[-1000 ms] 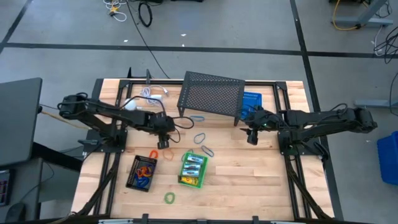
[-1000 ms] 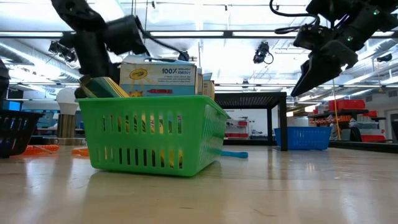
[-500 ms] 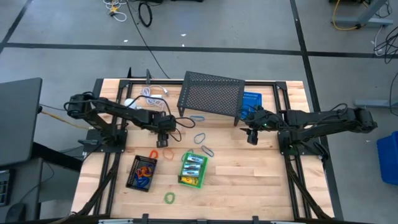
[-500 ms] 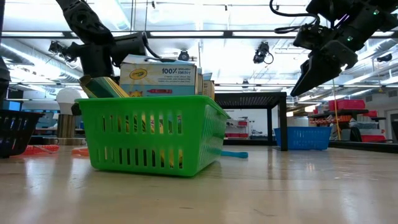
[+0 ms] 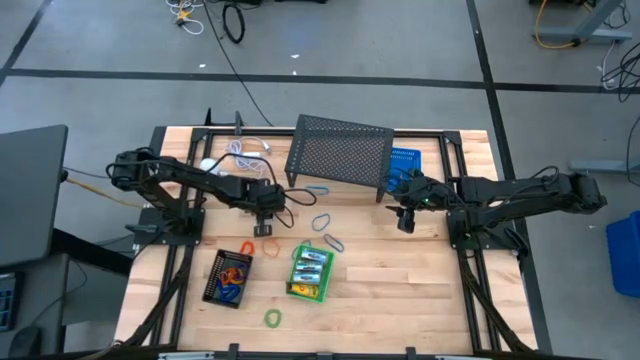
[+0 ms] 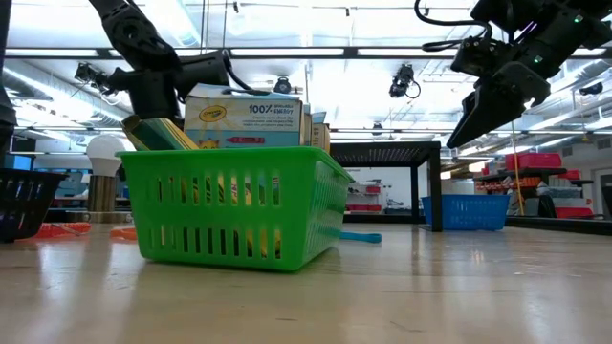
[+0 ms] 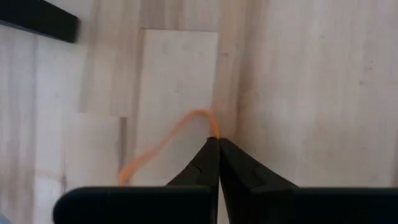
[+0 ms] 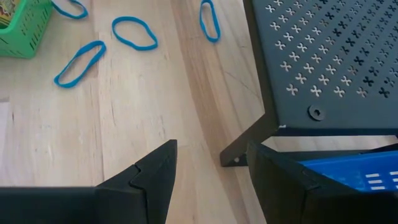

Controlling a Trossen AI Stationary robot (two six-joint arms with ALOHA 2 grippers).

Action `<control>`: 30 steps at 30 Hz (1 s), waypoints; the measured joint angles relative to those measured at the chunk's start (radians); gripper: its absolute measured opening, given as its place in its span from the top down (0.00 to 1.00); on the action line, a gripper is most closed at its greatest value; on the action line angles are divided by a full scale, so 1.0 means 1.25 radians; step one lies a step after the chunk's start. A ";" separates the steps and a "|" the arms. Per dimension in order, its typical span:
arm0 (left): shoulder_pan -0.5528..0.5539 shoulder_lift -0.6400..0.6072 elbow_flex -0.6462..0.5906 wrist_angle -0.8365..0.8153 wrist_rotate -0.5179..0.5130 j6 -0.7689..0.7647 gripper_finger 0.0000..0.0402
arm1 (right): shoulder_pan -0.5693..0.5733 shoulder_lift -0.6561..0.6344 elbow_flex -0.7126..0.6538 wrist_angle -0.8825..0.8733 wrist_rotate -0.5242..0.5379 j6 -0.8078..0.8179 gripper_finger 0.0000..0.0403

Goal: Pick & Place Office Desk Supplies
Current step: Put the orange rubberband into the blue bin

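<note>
Down on the table point(image 5: 400, 290), your left gripper point(image 7: 218, 140) pinches an orange loop point(image 7: 163, 144) whose far end is cut off; your right gripper point(image 8: 208, 155) hangs spread beside the mesh shelf point(image 8: 329, 59).

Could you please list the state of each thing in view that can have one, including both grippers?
left gripper: shut on the orange loop, down at the table.
orange loop: pinched at one end, the rest lying on the wood.
right gripper: open, empty, held above the table beside the black mesh stand.
green basket: upright, holding crayon boxes.
black basket: upright, with loops inside.
green loop: lying loose on the table.
</note>
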 joint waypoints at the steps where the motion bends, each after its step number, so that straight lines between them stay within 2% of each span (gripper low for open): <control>1: 0.000 0.000 0.000 0.001 0.000 0.000 0.98 | 0.000 0.000 0.000 0.000 0.000 0.000 0.49; 13: -0.043 -0.011 0.000 0.081 -0.004 -0.013 0.99 | 0.000 0.000 -0.001 0.024 0.000 0.000 0.49; 18: -0.071 -0.041 0.012 0.082 -0.043 -0.018 1.00 | 0.000 0.000 -0.001 0.042 -0.001 -0.002 0.49; 24: -0.102 -0.083 0.064 0.084 -0.053 0.002 1.00 | 0.008 0.002 -0.001 0.101 -0.088 -0.046 0.49; 30: -0.121 -0.104 0.143 0.088 -0.059 0.076 1.00 | 0.046 0.006 -0.001 0.217 -0.119 -0.143 0.49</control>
